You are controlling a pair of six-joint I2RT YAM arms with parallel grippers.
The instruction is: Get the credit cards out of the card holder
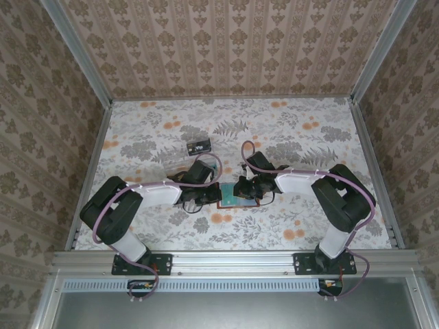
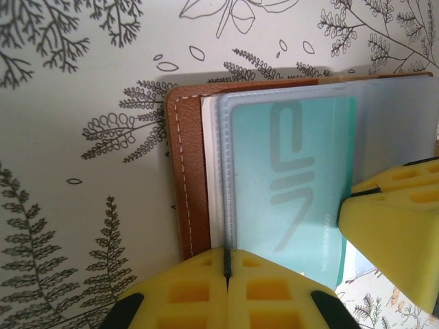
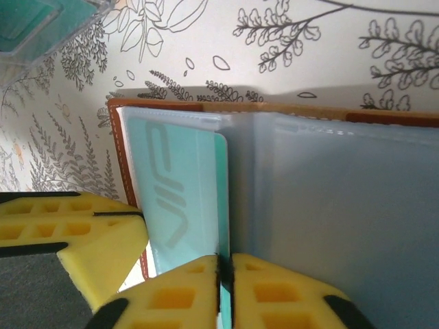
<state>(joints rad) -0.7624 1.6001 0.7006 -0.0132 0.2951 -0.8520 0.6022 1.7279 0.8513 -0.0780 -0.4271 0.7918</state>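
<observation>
The surface (image 1: 288, 226), covered in a grey leaf print with orange blossoms, fills the floor of the walled cell. From the top view the left arm (image 1: 137, 195) reaches in from 8 o'clock and the right arm (image 1: 309, 181) from 4 o'clock. Their wrists meet just toward 6 o'clock from the middle of the surface.

There the card holder (image 2: 192, 171) lies open and flat between the two wrists. Its brown leather cover with pale stitching faces down and its blue-grey clear sleeves face up. At about 11 o'clock from it, well apart, a clear plastic case (image 1: 197, 146) rests on the surface. In the right wrist view its corner shows teal contents.

The left tool (image 2: 226, 274) has its yellow fingers pressed fully together. They clamp the card holder at the 6 o'clock edge of its own view, right where the clear sleeve begins beside the leather border. The right tool (image 3: 225, 281) has its fingers nearly shut and still closing, set at the 6 o'clock edge of its view along the fold beside the card. Whether they pinch the card's edge or only the sleeve is hard to make out.

A teal card (image 2: 295, 192) with a pale printed logo sits inside the clear sleeve, between the two tools and touching neither leather edge.
</observation>
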